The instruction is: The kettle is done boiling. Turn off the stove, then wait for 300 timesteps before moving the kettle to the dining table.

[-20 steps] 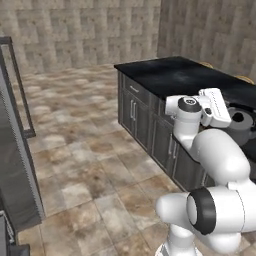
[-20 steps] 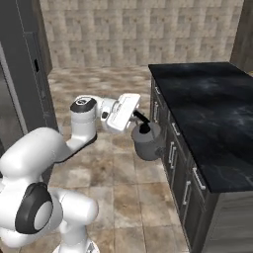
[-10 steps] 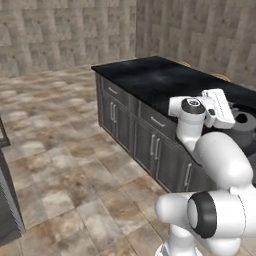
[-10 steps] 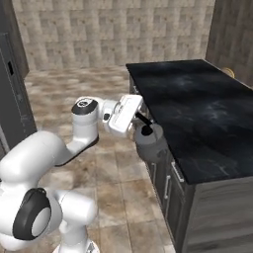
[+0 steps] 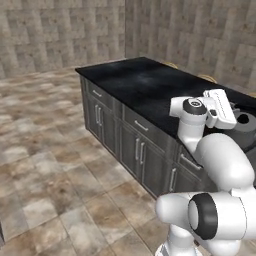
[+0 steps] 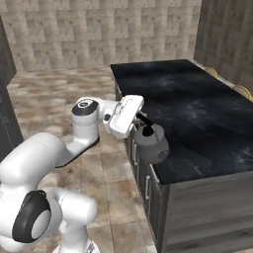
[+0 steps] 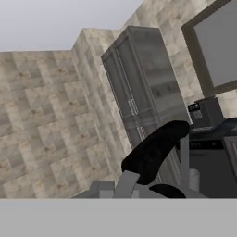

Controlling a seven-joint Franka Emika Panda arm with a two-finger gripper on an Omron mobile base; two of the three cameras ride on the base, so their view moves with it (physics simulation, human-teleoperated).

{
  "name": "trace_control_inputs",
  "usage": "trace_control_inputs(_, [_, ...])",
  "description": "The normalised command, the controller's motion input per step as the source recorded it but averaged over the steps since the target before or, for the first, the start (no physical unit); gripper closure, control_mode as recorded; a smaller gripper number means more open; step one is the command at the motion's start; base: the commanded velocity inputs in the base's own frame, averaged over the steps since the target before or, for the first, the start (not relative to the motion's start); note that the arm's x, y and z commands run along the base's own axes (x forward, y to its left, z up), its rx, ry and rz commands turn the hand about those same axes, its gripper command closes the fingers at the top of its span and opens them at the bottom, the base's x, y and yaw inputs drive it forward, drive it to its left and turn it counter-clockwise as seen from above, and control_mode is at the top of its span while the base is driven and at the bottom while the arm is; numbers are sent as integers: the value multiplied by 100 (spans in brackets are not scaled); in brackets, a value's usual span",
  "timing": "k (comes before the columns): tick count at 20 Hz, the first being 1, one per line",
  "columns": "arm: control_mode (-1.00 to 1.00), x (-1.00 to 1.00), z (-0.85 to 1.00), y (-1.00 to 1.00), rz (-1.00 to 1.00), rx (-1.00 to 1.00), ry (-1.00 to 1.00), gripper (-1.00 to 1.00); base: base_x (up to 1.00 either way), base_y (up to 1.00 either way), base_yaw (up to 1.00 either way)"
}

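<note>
Even, flat rendered light fills my views, with no hard shadows on the floor tiles (image 5: 45, 165). The black marble top (image 6: 192, 108) carries a pale, soft sheen toward its far end, at about twelve o'clock. Textures look coarse and slightly blurred, most in my hand view.

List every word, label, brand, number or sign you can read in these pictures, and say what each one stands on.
None can be read: no lettering shows on the kettle, the dining table or the steel fridge.
Small light marks on a black appliance are too blurred to read.
</note>
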Motion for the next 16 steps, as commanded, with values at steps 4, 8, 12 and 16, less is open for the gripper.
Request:
trace_control_inputs(4, [100, 0, 0, 0, 0, 0, 0, 100, 0, -58, -4])
trace_control_inputs(8, [100, 0, 0, 0, 0, 0, 0, 100, 0, -60, -1])
trace_control_inputs(12, [100, 0, 0, 0, 0, 0, 0, 100, 0, -56, 0])
trace_control_inputs(16, [100, 0, 0, 0, 0, 0, 0, 100, -2, -56, 0])
